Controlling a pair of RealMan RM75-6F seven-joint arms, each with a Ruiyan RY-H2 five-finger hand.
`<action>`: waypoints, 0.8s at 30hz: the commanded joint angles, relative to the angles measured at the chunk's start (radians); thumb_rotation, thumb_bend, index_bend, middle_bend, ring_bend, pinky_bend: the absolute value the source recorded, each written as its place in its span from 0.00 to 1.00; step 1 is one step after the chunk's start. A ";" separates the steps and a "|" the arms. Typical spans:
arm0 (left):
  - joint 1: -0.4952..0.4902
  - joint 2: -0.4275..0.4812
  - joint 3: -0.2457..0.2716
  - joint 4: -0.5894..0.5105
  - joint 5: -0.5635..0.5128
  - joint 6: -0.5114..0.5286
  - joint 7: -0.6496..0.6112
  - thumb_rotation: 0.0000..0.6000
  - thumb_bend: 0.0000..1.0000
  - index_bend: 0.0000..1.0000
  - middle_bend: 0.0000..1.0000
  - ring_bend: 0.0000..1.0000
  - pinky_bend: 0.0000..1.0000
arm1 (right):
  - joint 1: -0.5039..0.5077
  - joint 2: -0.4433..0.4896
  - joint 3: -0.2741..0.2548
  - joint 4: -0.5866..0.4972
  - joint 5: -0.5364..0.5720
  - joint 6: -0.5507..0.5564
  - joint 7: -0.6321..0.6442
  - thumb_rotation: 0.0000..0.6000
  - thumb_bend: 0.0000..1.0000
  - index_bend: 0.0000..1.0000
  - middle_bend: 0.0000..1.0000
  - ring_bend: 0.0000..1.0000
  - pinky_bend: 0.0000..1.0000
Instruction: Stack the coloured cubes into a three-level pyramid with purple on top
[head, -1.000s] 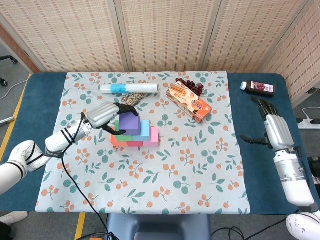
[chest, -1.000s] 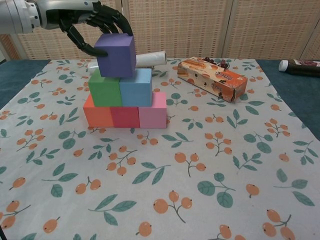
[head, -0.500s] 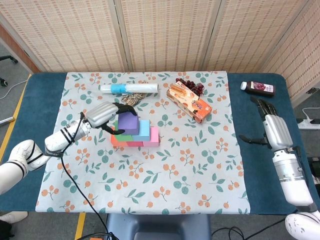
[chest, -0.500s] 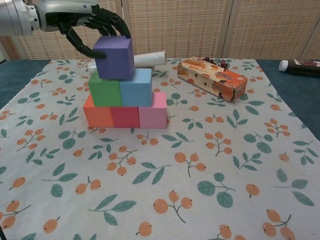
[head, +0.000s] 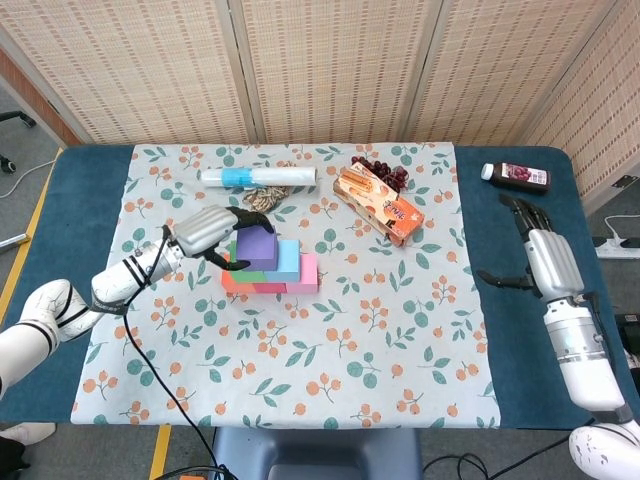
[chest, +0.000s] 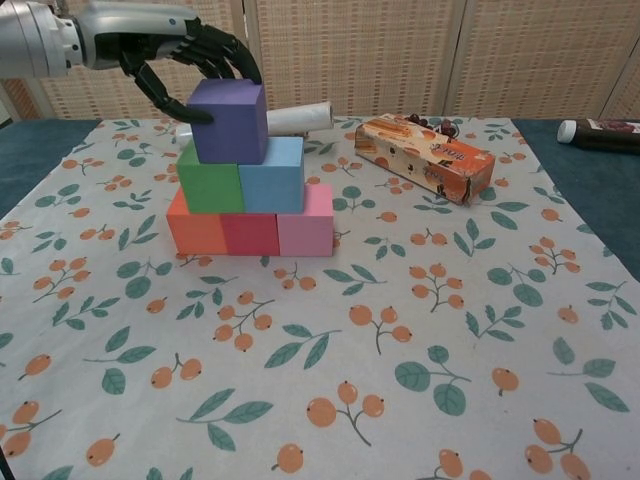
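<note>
- Head view: purple cube (head: 257, 246) sat on top of the stack, over the green cube (head: 235, 251) and blue cube (head: 287, 257), with a pink cube (head: 306, 270) at the right end of the bottom row
- Left hand (head: 208, 232) gripped the purple cube, dark fingers curled over it
- Right hand (head: 541, 255) hung above the blue table (head: 510, 330) well apart from the stack, fingers spread and holding nothing
- A bottle (head: 516, 176) lay near the table's far right corner
- Chest view: the purple cube (chest: 229, 122) rested across the green cube (chest: 210, 181) and blue cube (chest: 271, 175)
- Below stood an orange cube (chest: 196, 229), a red cube (chest: 249, 234) and the pink cube (chest: 306, 226), touching in a row
- The left hand (chest: 180, 58) had its fingertips (chest: 200, 115) on the purple cube
- A snack box (chest: 424, 155) lay to the right on the flowered cloth (chest: 420, 330)
</note>
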 joint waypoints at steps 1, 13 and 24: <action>-0.002 0.001 0.001 -0.002 -0.002 0.003 0.002 1.00 0.32 0.34 0.29 0.26 0.28 | 0.000 0.000 0.001 0.000 0.000 0.000 0.000 1.00 0.00 0.00 0.08 0.00 0.00; -0.008 -0.003 0.012 0.001 -0.015 -0.009 0.001 1.00 0.32 0.33 0.28 0.25 0.28 | -0.001 0.000 0.004 0.001 0.002 -0.003 -0.001 1.00 0.00 0.00 0.08 0.00 0.00; -0.005 -0.003 0.023 -0.002 -0.019 -0.011 0.013 1.00 0.32 0.26 0.20 0.19 0.25 | -0.002 -0.003 0.006 0.009 -0.001 -0.007 0.008 1.00 0.00 0.00 0.08 0.00 0.00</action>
